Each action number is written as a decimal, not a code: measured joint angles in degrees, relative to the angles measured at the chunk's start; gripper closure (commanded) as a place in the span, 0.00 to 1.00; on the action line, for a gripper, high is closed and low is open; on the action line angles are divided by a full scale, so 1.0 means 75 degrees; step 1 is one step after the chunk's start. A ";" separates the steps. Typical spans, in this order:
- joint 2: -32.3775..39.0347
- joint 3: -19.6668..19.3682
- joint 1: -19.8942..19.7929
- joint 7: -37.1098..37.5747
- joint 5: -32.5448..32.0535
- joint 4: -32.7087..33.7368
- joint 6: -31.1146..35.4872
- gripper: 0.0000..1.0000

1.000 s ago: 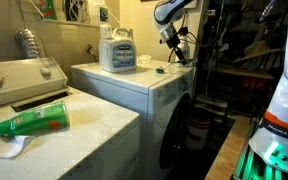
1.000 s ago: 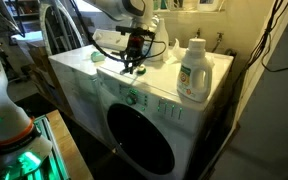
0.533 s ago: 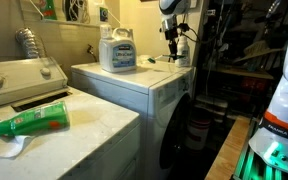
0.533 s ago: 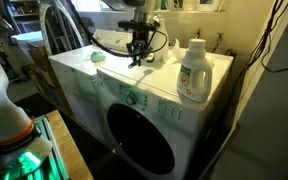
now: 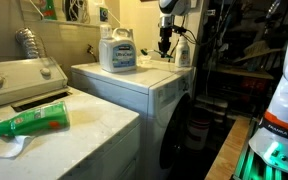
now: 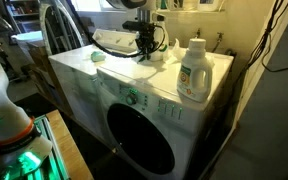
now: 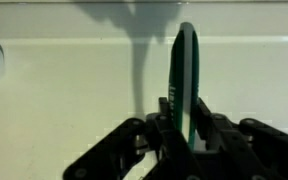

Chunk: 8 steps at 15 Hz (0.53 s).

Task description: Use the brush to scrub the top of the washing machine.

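gripper (image 7: 184,125) jaws closed tight on green brush (image 7: 186,70), above white washer (image 7: 64,90) top, detergent jug (image 6: 192,70) nearby, contact unclear

gripper (image 6: 144,54) and brush (image 7: 185,75) | shifted rearward across washing machine (image 6: 84,85) top | seemingly straightened to vertical

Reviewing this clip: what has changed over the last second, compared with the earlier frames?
The gripper, shut on the small slim green-handled brush throughout, moved toward the rear across the flat top of the white washing machine and straightened to upright. Nothing was picked up or released. The white detergent jug and the green bottle stayed put.
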 measured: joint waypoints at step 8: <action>0.0901 0.0187 0.0246 0.1014 0.0103 0.0065 0.1195 0.93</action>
